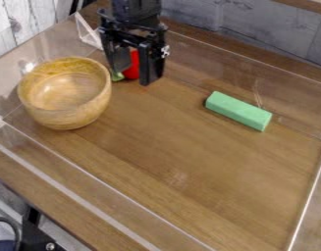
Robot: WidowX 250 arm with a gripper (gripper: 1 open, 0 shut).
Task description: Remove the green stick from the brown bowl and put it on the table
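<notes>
Brown bowl (66, 110) at left, nothing seen in it. Gripper (133, 69) just right of bowl's far side, in front of red ball (129, 67); pincer's open. Risk: low sideways swing clips bowl rim or rolls ball, b/c both sit v. close. Green stick (239, 111) already on table (163, 167), right side, w/ open wood near & left; clear wall (307, 196) beyond, far right.

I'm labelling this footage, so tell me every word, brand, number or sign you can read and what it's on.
None can be read: no lettering shows on the green stick, the brown bowl or the table.
The dark gripper is too blurred to tell.
</notes>
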